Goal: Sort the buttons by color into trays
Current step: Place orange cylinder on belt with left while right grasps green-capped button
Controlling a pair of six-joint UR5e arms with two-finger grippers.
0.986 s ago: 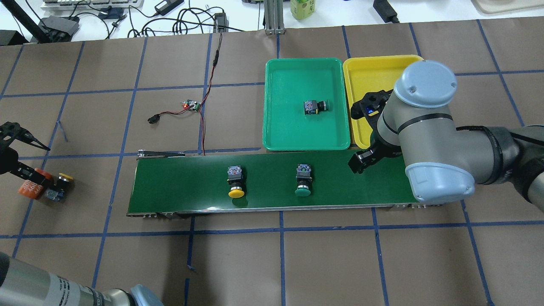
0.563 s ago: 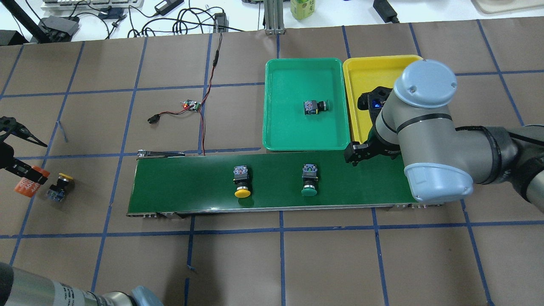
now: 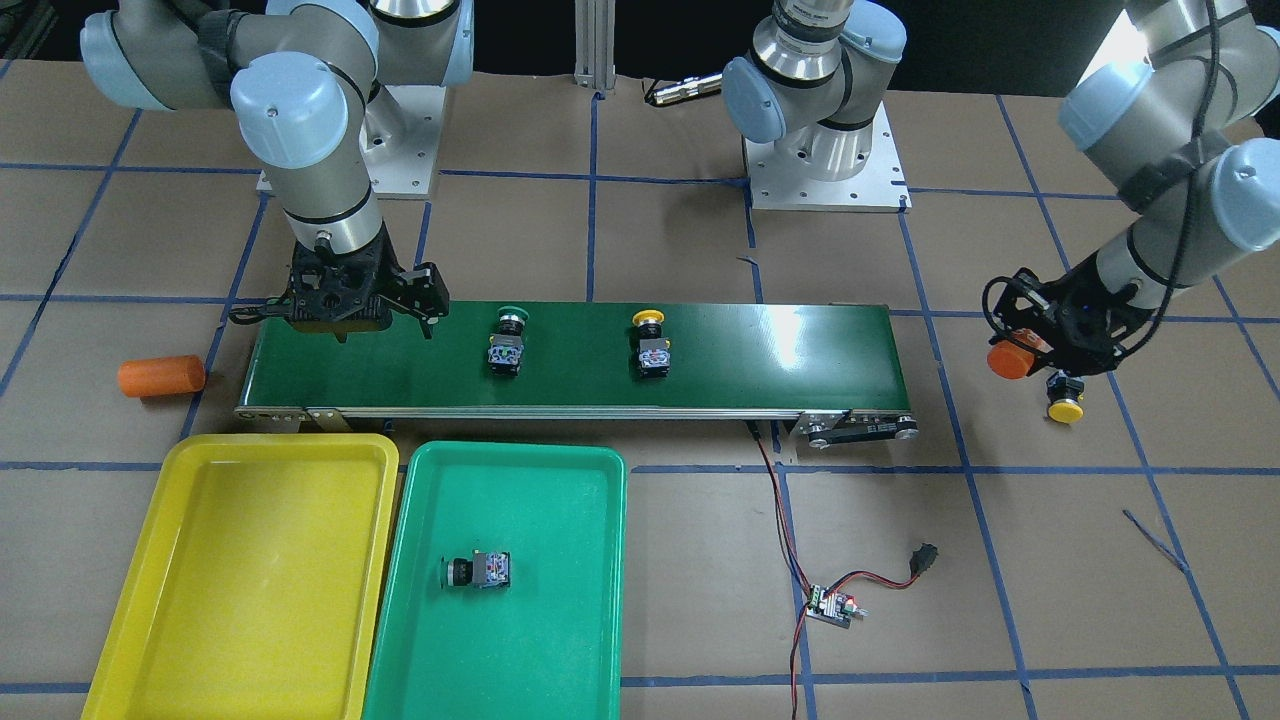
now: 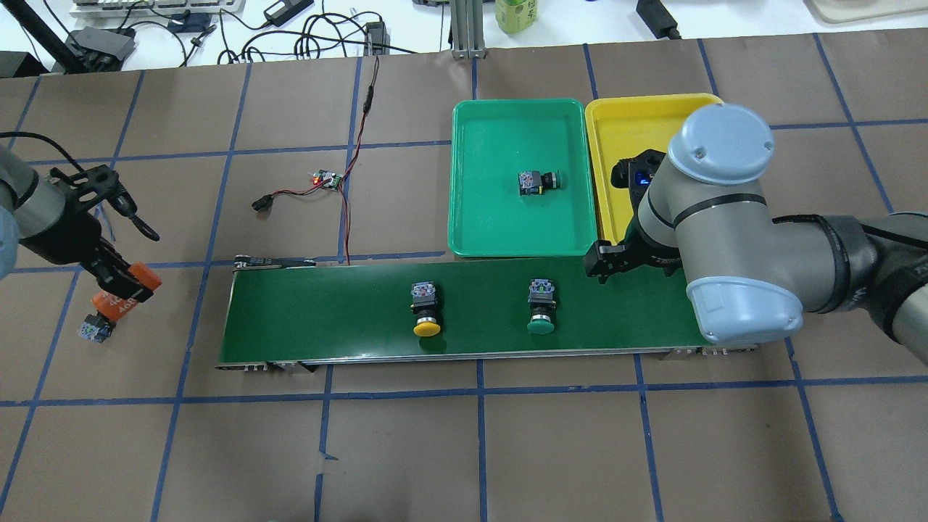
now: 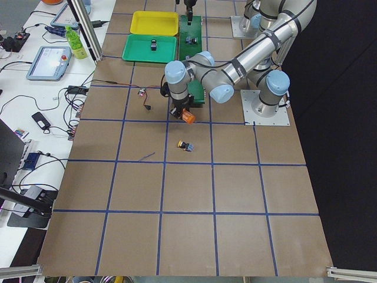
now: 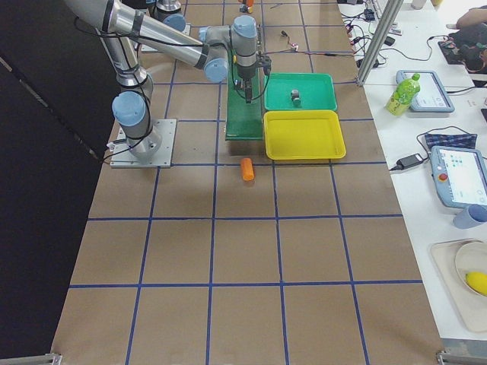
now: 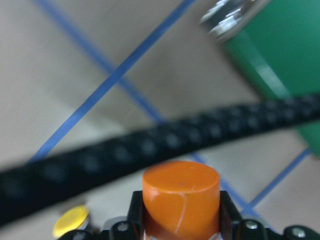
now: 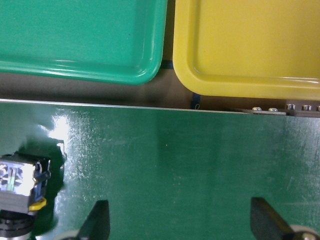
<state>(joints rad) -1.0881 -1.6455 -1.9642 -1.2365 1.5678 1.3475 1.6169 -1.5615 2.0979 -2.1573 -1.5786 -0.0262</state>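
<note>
"Where are the buttons?"

"Two lie on the belt (image 4: 326, 312), long axes across it and caps toward my base: a yellow button (image 4: 426, 313) and a green button (image 4: 541, 312). A second green button (image 4: 538, 180) lies in the green tray (image 4: 471, 239), its cap toward the yellow tray (image 4: 623, 116). A second yellow button (image 3: 1065, 402) sits on the counter (image 4: 507, 449) near my left tool (image 3: 1012, 358)."

"And the tools?"

"The left tool clamps an orange cylinder (image 7: 181, 195). My right tool (image 8: 182, 223) hangs over the belt, spread wide and empty. The front camera shows that fourth cap; overhead, the cylinder hides it."

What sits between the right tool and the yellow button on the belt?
The green-capped button sits between the right tool and that yellow-capped button, clearest in the front-facing view.
</note>
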